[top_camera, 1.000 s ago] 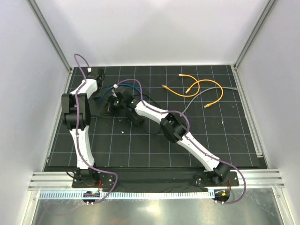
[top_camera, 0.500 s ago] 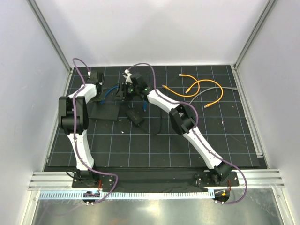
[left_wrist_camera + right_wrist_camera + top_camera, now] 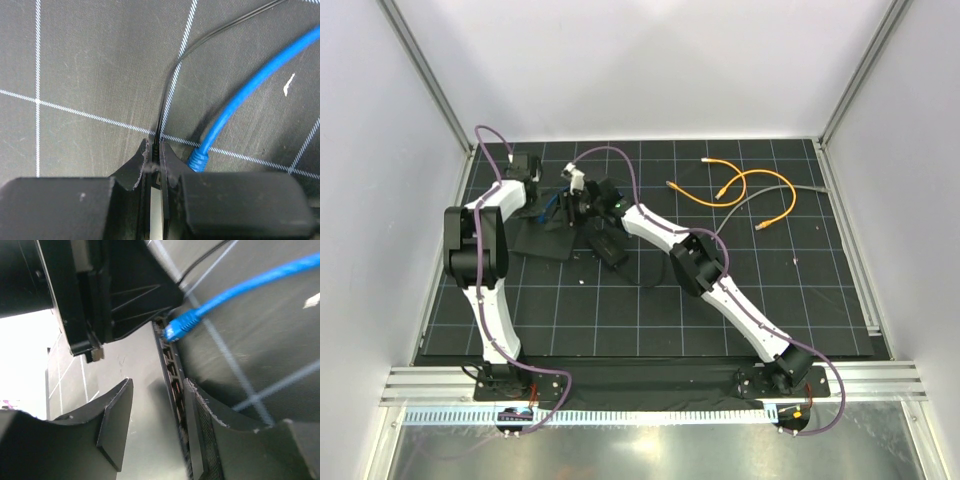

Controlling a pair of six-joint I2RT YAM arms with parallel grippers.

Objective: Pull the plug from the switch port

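Switch (image 3: 545, 240) lies flat on table (image 3: 770, 290), far left area, beside left arm. Blue plug (image 3: 179, 326) sits at end of switch port row; seating depth not discernible. Right tool (image 3: 156, 390) open, fingers straddling port edge, just short of plug. Left tool (image 3: 156, 159) pinched together on thin black cord (image 3: 172, 75), just beside plug.

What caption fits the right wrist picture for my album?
Open right hand beside the switch, with the blue plug sitting in its port.
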